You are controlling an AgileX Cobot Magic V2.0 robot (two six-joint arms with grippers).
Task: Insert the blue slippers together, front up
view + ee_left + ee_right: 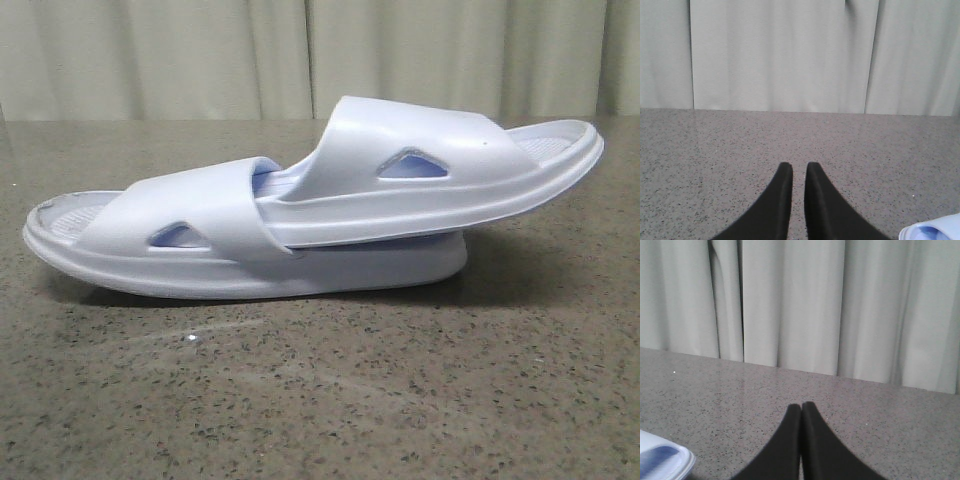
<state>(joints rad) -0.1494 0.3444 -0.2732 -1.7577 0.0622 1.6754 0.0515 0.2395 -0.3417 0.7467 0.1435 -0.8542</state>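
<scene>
the blue slippers (pixel 310 205) lie nested on the table (pixel 320 400), one tucked through the other's strap. our left gripper (pixel 799 170) sits nearly closed, our right gripper (pixel 801 407) pinched tight, both empty. we judge it best to back away without nudging the pair.

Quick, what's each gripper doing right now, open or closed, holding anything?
Left gripper: nearly closed, a thin gap between the fingertips, holding nothing.
Right gripper: closed, fingertips touching, holding nothing.
The blue slippers lie on the table, untouched by either.
</scene>
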